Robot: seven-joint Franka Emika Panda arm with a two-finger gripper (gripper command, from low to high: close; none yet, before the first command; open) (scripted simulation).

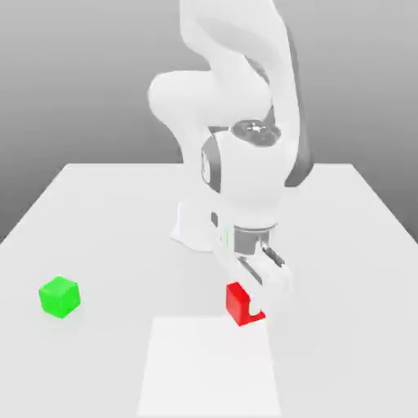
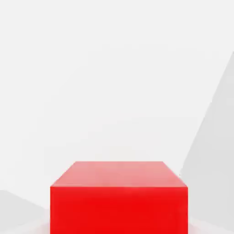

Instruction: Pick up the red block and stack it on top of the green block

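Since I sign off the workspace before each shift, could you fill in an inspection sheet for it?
Surface: white table with a paler patch towards the near edge.
Job's things: red cube at the claw, one claw finger in front of it; green cube apart, at the exterior view's left, nothing on top.
Clutter: nothing seen.
Gripper: claw closed on the red cube, low over the table.
Cables: nothing seen.
Surroundings: plain grey backdrop behind the table; white arm reaching down over it.
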